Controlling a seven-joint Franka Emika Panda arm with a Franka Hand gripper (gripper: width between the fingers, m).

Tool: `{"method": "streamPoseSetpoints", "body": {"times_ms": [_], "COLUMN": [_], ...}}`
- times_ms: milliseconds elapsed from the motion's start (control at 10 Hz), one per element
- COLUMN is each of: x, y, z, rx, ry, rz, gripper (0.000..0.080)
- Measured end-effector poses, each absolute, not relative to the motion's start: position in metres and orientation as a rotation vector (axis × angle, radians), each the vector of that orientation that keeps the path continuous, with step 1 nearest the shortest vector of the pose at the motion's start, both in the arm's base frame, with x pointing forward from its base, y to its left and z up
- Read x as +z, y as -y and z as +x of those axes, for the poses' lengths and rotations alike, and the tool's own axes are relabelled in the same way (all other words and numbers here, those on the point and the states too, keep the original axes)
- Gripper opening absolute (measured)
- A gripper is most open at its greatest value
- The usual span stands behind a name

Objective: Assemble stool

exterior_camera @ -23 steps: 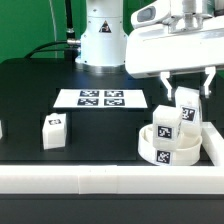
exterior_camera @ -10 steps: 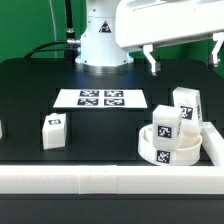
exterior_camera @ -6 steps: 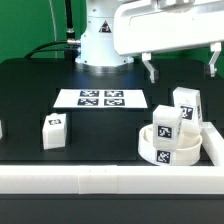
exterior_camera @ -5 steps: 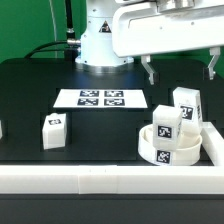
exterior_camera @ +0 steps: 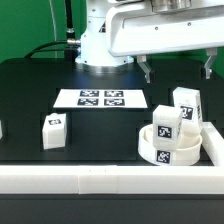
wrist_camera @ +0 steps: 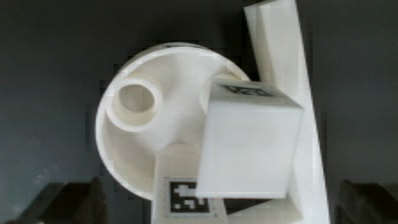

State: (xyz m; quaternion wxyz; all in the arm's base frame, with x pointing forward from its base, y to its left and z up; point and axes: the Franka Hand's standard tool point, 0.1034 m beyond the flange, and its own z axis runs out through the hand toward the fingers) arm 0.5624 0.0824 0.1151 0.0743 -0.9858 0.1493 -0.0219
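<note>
Wrist view: open jaws above the seat (wrist_camera: 151, 115) and its legs

Jaws are released and grasp nothing. In the exterior view both fingers (exterior_camera: 144, 69) hang high, well clear of every part. Below them, and somewhat nearer that camera, the seat (exterior_camera: 165, 150) lies flat on the worktop (exterior_camera: 30, 90), close to the front rail (exterior_camera: 100, 178).

The first leg (exterior_camera: 166, 122) stands in the seat's dish, a little tilted. The second leg (exterior_camera: 187, 104) stands just behind it; whether the two touch I cannot tell. From the wrist camera, a leg covers one side of the seat, and a socket hole (wrist_camera: 134, 97) shows open on the other side.

The third leg (exterior_camera: 54, 130) sits alone, well apart toward the exterior view's left, past the marker board (exterior_camera: 101, 98).

For the coming move, the pair at the seat lies almost straight beneath the jaws, with long axes near upright. A plain descent would probably reach either one. The third leg would call for a long sideways carry first.
</note>
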Motion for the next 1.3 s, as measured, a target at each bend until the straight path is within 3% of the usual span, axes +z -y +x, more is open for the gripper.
{"method": "streamPoseSetpoints", "body": {"times_ms": [800,1300], "x": [0.119,0.114], "y": [-0.081,-0.101], "z": [0.567,0.566], "rx": [-0.091,-0.098], "ry": [0.419,1.120], "rz": [-3.085,-2.950], "gripper": [0.0648,0.0648]}}
